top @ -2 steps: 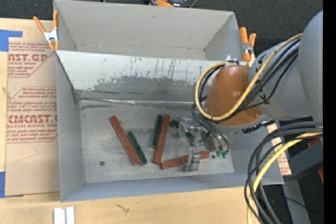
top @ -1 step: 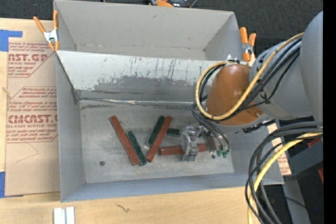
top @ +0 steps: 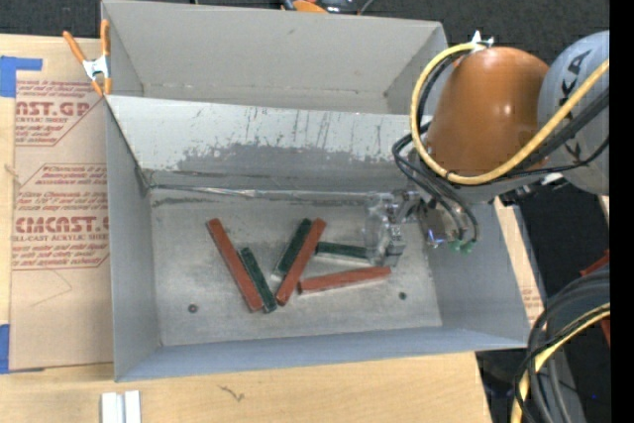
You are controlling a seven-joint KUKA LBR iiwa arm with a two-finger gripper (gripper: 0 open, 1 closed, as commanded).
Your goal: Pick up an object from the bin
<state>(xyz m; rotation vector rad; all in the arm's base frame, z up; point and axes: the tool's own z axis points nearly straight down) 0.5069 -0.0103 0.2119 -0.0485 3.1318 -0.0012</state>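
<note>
Here, three red sticks [top: 235,263]; three green sticks [top: 342,253]; end effector [top: 388,238] grip cannot be told.

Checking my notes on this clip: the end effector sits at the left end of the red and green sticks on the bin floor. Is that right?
Not quite. The camera view shows the end effector at the right end of the red and green sticks on the floor of the bin, not the left.

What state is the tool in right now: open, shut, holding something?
The tool: cannot be told. It is down at the right of the bin, by the right ends of a dark green stick and a red stick.
</note>
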